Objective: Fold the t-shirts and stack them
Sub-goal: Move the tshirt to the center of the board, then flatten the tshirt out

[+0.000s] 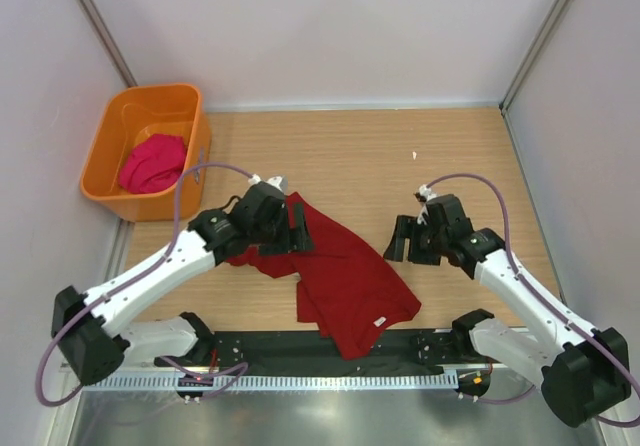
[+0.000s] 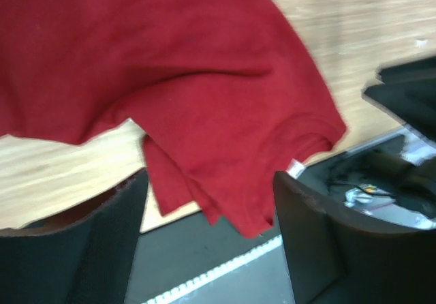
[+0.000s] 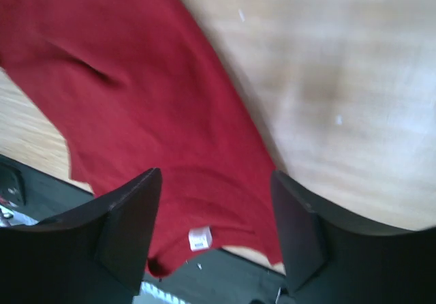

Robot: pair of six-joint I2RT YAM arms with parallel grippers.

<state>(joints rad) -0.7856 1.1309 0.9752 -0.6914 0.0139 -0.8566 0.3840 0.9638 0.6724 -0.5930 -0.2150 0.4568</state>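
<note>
The dark crimson t-shirt (image 1: pixel 345 281) lies crumpled on the wooden table, its lower part hanging over the black front strip, a white label near its hem. It fills about half of the left wrist view (image 2: pixel 191 93) and of the right wrist view (image 3: pixel 136 113). The magenta-pink t-shirt (image 1: pixel 152 163) lies bunched in the orange tub (image 1: pixel 110 146) at the back left. My left gripper (image 1: pixel 300 228) is open over the crimson shirt's upper left edge; I see no cloth between its jaws. My right gripper (image 1: pixel 398 239) is open and empty, just right of the shirt.
The black strip and metal rail (image 1: pixel 330 376) run along the table's near edge. Grey walls close in the left, right and back sides. Bare wooden table (image 1: pixel 380 156) lies behind the shirt.
</note>
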